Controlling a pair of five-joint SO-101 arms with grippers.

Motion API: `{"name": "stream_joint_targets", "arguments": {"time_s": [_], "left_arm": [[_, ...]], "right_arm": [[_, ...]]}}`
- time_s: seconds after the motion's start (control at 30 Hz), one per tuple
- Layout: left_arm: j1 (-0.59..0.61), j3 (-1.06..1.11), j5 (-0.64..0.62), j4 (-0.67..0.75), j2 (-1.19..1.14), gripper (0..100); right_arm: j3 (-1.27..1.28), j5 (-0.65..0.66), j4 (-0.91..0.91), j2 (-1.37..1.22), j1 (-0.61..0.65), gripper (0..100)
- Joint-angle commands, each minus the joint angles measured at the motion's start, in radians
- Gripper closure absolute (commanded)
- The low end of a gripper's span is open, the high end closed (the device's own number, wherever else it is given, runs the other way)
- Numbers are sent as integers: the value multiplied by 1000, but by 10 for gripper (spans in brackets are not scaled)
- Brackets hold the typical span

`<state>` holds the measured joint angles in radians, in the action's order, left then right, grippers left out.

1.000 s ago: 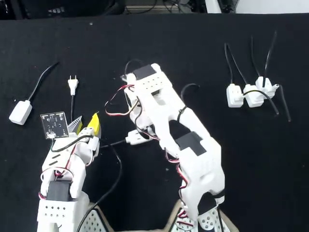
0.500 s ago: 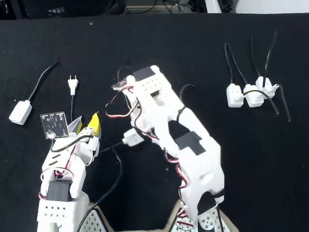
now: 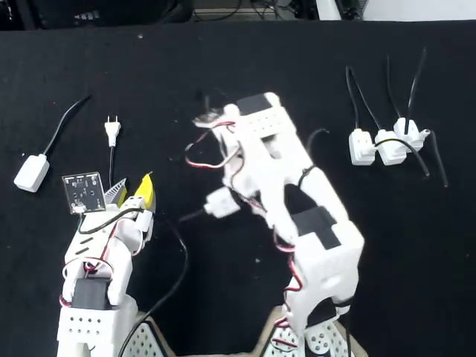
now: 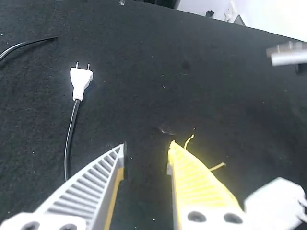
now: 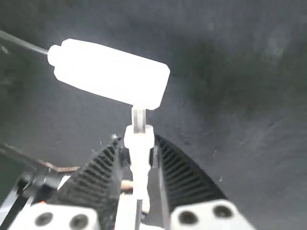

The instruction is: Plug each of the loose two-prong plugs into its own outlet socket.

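Evidently my right pincer (image 5: 139, 143) was clamped on a plug (image 5: 139, 172), its prong meeting a socket (image 5: 110, 79). I judged the push should run straight along the prong, with the socket braced. My left pincer (image 4: 146, 145) hung open and empty near the other plug (image 4: 80, 80). Bare tabletop (image 3: 297, 59) lay around, its far edge well apart.

Left arm (image 3: 104, 253) sits folded low near its base, its hand (image 4: 146, 147) pointing ahead with grey and yellow fingers parted. Beside it, the right arm (image 3: 297, 193) stretches forward, hand (image 5: 138, 147) pinched tight on a white plug (image 5: 139, 136).
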<state>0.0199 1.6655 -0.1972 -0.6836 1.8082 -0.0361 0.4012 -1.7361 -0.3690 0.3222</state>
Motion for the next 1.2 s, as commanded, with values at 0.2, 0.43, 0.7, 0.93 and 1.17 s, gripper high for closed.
{"name": "stream_joint_targets", "arguments": {"time_s": [0.2, 0.43, 0.7, 0.93, 1.17], "left_arm": [[-8, -8, 8, 5, 11, 848], [-10, -8, 8, 5, 11, 848], [-10, -8, 8, 5, 11, 848], [-10, -7, 8, 5, 11, 848], [-10, -7, 8, 5, 11, 848]], "right_arm": [[335, 29, -32, 367, -55, 988], [496, 54, -31, 409, -52, 988], [338, 87, 6, 223, -52, 988], [236, 91, 86, 110, -51, 988], [116, 92, 77, 13, 5, 988]]}}
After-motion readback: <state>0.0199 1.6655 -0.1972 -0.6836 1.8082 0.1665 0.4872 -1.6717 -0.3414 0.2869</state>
